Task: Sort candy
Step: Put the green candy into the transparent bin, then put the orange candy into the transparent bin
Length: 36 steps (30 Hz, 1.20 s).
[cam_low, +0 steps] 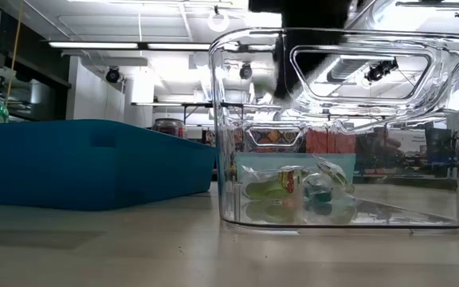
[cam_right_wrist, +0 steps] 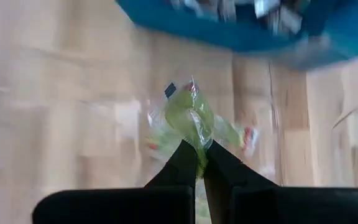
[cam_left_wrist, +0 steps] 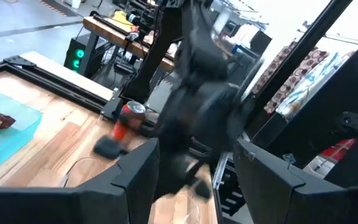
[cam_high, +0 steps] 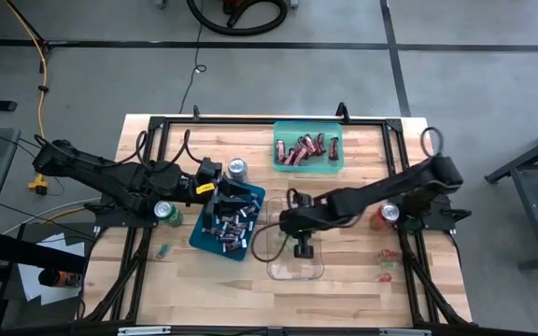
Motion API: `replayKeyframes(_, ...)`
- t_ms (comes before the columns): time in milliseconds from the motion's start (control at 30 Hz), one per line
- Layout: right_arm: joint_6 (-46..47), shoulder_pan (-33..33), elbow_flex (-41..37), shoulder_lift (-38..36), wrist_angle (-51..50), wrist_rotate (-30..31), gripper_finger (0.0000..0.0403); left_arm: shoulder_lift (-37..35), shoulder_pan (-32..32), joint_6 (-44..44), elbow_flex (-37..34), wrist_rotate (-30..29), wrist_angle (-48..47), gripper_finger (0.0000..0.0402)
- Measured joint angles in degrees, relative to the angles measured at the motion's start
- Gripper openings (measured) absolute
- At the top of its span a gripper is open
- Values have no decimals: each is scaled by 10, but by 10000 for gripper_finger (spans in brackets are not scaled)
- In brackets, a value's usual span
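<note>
Sorting well under way, not finished. Green tray [cam_high: 307, 149] at the far edge of the bench [cam_high: 353, 289] already holds a cluster of red bars [cam_high: 299, 151]. Blue tray [cam_high: 228, 221] near the middle still crowded with dark mini bars [cam_high: 229, 227]. Clear bin [cam_high: 296, 254] in front, beside the blue tray, shows at least one green-wrapped piece [cam_low: 281, 187] on its floor in the low view.

Right gripper [cam_right_wrist: 198, 163] above the clear bin, fingers pressed together and pinching a green sweet [cam_right_wrist: 190, 115] by the edge of its wrapper; likely about to be dropped in. Left gripper [cam_high: 215, 189] over the far end of the blue tray, fingers [cam_left_wrist: 135, 180] spread, nothing seen between them.

Left to do, by the look of it: most of the blue tray, plus strays on the bare bench, one near the left front [cam_high: 162, 250] and a few near the right front [cam_high: 386, 264].

Hard to make out: number of pieces in the clear bin, blurred by reflections; kinds mixed in the blue tray, too small to sort by eye. Left wrist view mostly filled by the blurred right arm. Three cans [cam_high: 238, 168] standing about, no part of the sorting.
</note>
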Motion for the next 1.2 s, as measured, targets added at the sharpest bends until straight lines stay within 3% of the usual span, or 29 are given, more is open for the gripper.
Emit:
replayKeyframes(267,-13,-15,-8,72,13,-1,42,0,0,1,0,-1,0,193)
replayKeyframes(500,-10,-14,-4,80,6,0,144,0,0,16,0,-1,0,193)
replayKeyframes(667,-21,-15,49,72,-81,-19,202,0,0,24,0,-1,-1,193)
replayKeyframes(833,-4,-1,77,24,-162,-29,220,0,0,37,0,-1,-1,193)
replayKeyframes(967,47,38,45,-45,-185,-16,220,0,0,36,0,-2,-1,193)
replayKeyframes(1200,266,139,-66,-172,-192,-25,220,0,2,36,0,-2,0,193)
